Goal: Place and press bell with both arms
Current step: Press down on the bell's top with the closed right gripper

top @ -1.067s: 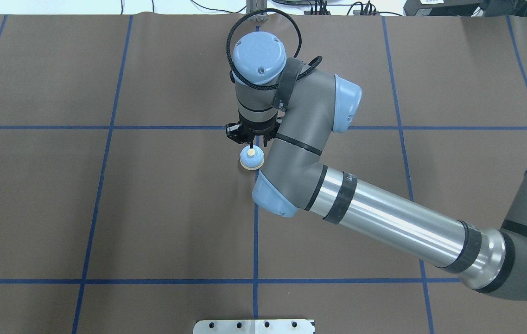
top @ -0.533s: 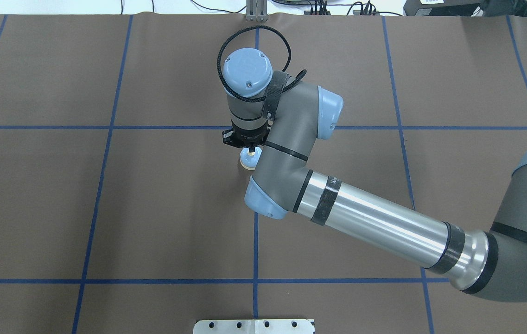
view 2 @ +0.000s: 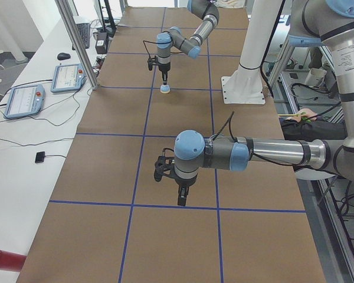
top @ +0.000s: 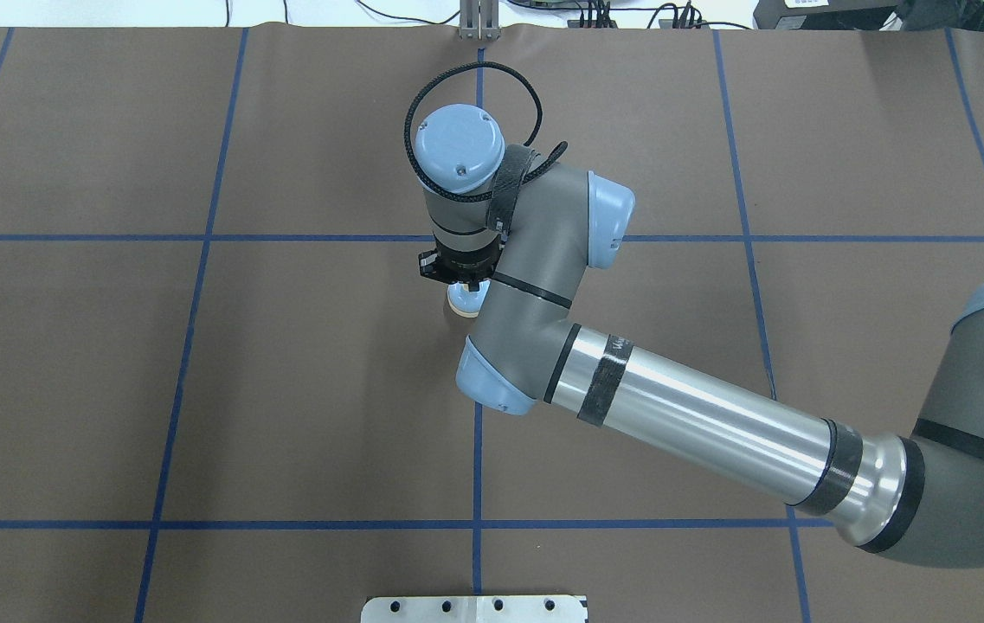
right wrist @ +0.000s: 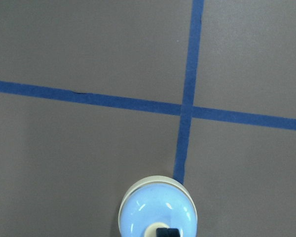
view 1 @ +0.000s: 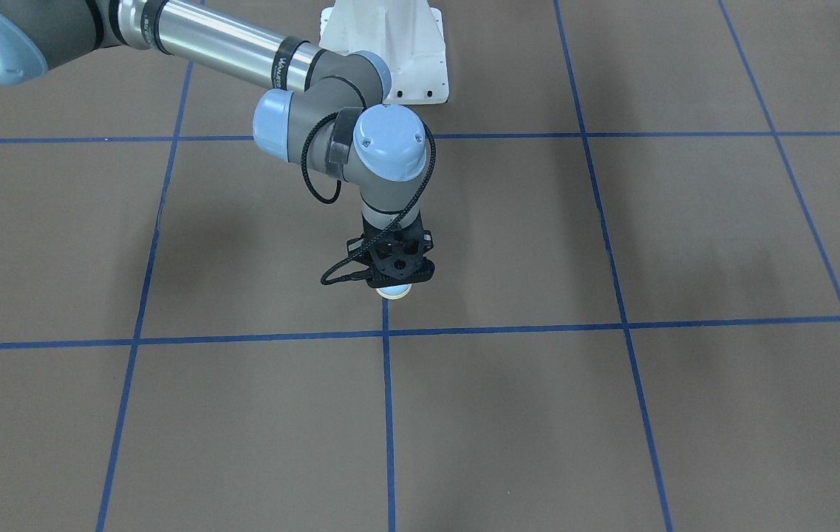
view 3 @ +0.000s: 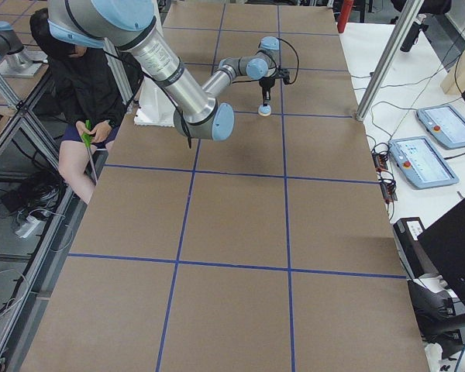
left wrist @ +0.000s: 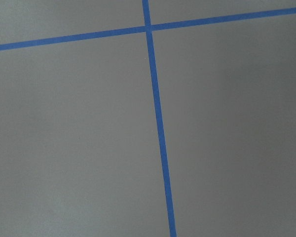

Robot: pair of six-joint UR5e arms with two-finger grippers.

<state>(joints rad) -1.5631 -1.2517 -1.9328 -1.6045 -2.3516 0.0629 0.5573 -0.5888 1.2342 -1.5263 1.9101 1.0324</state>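
The light-blue bell [top: 462, 301] stands on the brown table near its middle, just by a blue tape crossing; it also shows in the front view [view 1: 394, 292] and the right wrist view [right wrist: 158, 207]. My right gripper [top: 466, 280] points straight down over it, fingers shut together, its black tip [right wrist: 166, 232] on the cream button. The gripper body hides a small part of the bell from above. My left gripper [view 2: 181, 199] shows only in the left side view, hanging low over bare table far from the bell; I cannot tell whether it is open or shut.
The white pedestal [view 1: 390, 52] stands at the robot's side of the table. A metal plate [top: 474, 608] lies at the near edge. A metal post [view 2: 76, 41] and teach pendants [view 2: 25, 100] stand beside the table. A seated person [view 3: 93, 101] is by the robot's base.
My right arm has moved down and slightly left onto the bell. The bell's button, plain a second ago, is now covered by the gripper. The bell has stayed in place.
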